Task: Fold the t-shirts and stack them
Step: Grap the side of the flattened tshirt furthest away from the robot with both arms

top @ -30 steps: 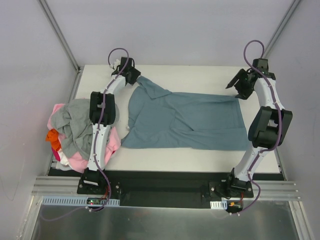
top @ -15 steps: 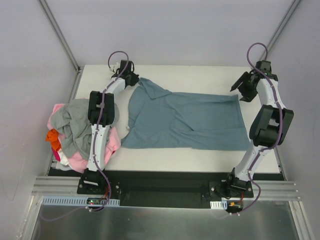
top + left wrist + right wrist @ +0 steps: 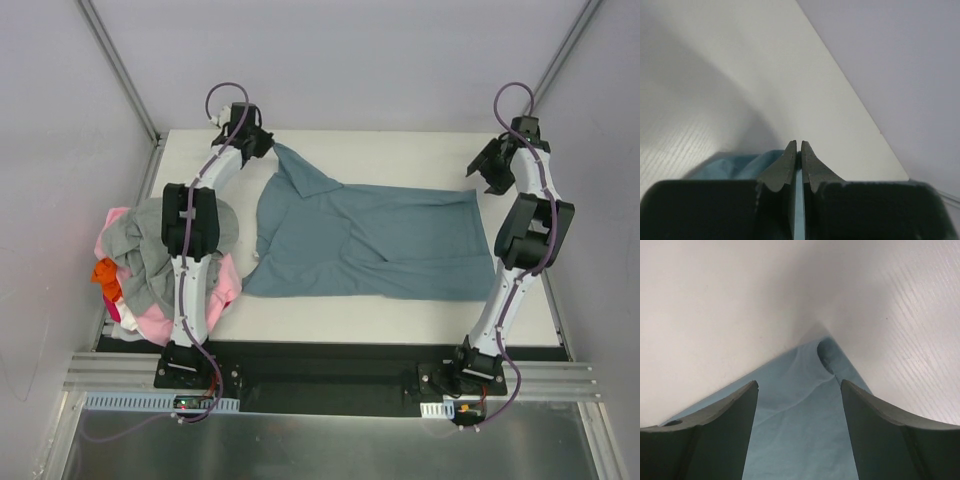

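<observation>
One white table point(image 3: 400, 150) carries everything I can see. Spread flat across its middle lies the slate-blue shirt point(image 3: 380, 240), its collar toward the left. At the left edge the other t-shirts point(image 3: 140, 265) sit heaped: grey on top, with pink, orange and white beneath. My left gripper point(image 3: 798, 146) is clenched on the tip of the blue shirt's far sleeve. My right gripper point(image 3: 799, 387) hangs released over the shirt's far right corner.

A white table point(image 3: 400, 148) stands in soft, even light inside a booth of pale grey walls point(image 3: 350, 60), with slanting metal struts point(image 3: 118, 70) at the far corners and aluminium rails point(image 3: 320, 398) and a brushed metal sheet point(image 3: 330, 445) along its near edge.
</observation>
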Robot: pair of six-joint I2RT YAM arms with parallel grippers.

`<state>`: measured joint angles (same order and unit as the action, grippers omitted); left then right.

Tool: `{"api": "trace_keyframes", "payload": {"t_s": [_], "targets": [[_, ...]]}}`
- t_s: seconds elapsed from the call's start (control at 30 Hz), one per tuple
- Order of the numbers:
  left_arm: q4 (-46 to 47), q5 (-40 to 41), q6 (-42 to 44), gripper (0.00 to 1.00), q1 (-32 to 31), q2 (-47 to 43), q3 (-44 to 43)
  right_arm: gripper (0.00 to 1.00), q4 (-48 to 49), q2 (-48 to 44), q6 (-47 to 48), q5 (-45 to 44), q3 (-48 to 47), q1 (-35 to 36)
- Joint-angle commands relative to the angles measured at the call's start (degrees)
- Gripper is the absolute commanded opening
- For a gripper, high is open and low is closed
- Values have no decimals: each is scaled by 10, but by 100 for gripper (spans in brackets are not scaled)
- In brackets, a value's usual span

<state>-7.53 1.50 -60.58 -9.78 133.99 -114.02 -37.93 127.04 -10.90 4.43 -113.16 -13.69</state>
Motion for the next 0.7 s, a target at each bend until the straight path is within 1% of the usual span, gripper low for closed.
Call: {"api": "trace_keyframes", "payload": {"t_s": [0.0,0.2,0.27,0.33,0.57,0.67], "targets": [[3,-2,17,0,-5,-50,3,70,-6,21,11,-17,-39,-3],[3,-11,26,0,-7,-57,-11,67,-1,18,32,-36,-6,-3],[3,-11,29,0,-8,-61,-11,64,-1,25,37,-29,-7,-3],[3,-11,33,0,-8,-65,-10,59,2,29,33,-22,-8,-3],[3,-14,40,0,-8,-80,-8,55,13,44,23,-7,-12,-2],[3,-14,41,0,-8,-85,-8,51,14,51,20,1,-20,-2]]}}
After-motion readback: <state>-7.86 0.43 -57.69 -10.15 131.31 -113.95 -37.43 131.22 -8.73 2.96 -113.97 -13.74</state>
